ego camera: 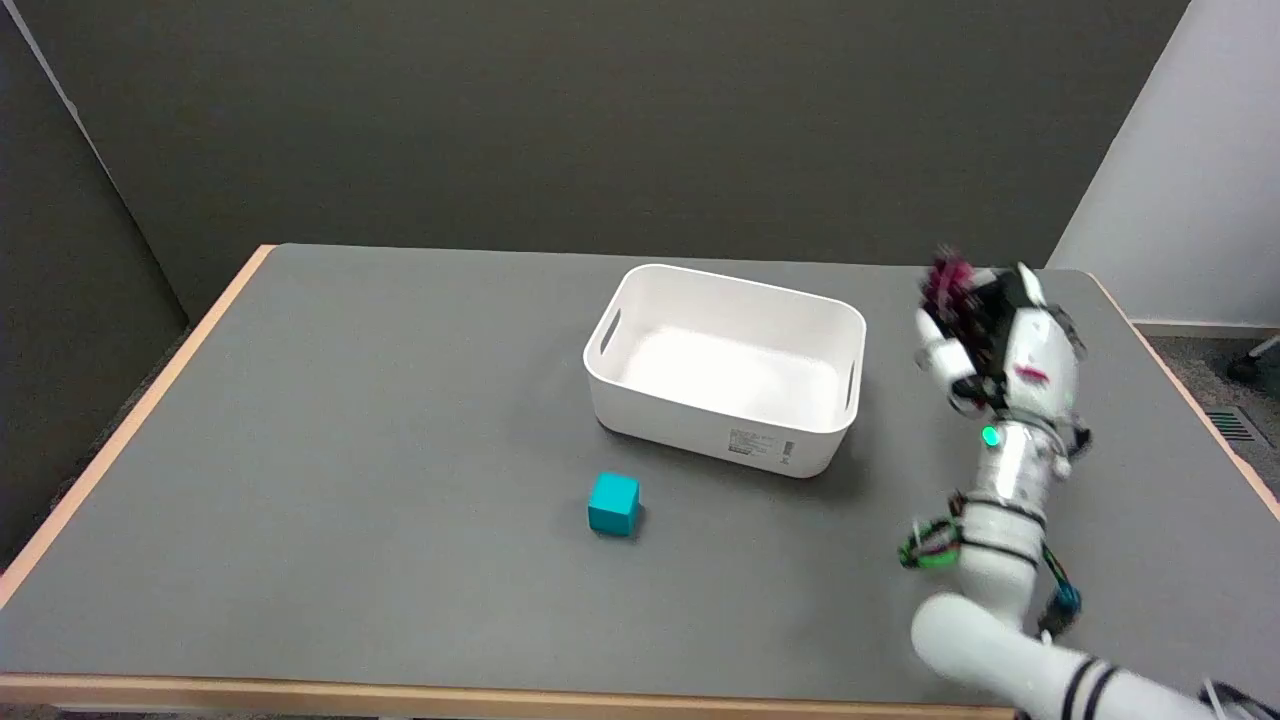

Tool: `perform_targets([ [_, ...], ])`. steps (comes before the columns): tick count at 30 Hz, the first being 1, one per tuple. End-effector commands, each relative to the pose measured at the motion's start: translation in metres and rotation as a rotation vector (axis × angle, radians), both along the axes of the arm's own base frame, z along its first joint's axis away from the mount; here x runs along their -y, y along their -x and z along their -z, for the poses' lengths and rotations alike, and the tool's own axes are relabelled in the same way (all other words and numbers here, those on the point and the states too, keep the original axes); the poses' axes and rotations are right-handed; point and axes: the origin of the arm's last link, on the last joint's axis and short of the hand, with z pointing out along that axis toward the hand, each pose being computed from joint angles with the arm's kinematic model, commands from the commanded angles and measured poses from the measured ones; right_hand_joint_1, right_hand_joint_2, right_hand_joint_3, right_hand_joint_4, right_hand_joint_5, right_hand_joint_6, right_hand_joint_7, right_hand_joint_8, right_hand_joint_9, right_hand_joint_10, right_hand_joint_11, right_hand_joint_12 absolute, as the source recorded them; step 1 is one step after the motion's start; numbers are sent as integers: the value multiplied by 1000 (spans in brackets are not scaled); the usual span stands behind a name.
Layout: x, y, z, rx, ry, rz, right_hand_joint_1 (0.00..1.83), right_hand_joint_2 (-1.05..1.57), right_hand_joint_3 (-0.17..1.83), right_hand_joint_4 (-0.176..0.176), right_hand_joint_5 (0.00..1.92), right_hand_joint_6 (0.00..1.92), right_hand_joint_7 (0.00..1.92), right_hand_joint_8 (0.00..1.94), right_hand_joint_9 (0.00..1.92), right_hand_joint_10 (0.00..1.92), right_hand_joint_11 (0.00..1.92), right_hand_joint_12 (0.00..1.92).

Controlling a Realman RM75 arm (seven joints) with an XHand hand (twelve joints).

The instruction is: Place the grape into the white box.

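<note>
The white box (pixel 640 400) stands right of the table's middle, and nothing shows inside it. My right hand (pixel 985 335) hovers just to the right of the box, raised off the table, and is slightly blurred. It grips a purple bunch of grapes (pixel 948 278), which sticks out above the fingers at the hand's far side. The fingers hide most of the bunch.
A teal cube (pixel 613 503) lies on the grey table (pixel 350 450) in front of the box's near left corner. The table's wooden edge runs along the left, right and near sides. A dark wall stands behind.
</note>
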Motion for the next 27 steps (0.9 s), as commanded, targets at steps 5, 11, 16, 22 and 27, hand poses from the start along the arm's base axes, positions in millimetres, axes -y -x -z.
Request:
perform_targets([
  [5, 165, -84, 78, -125, -566, 56, 1152, 1276, 147, -176, 391, 1601, 761, 1560, 751, 1591, 514, 1921],
  [11, 147, -47, 78, -38, -601, 155, 1155, 1267, 156, -176, 400, 1589, 766, 1556, 747, 1597, 559, 1921],
  [16, 94, -18, 81, 47, -628, 176, 1165, 1244, 171, -176, 434, 1549, 785, 1537, 759, 1602, 651, 1921],
  [22, 42, -12, 90, -1, -631, 123, 1170, 1230, 185, -176, 450, 1540, 795, 1522, 763, 1610, 650, 1921],
  [27, 27, 0, 94, 10, -650, 111, 1170, 1228, 190, -176, 450, 1545, 796, 1520, 755, 1607, 607, 1921],
])
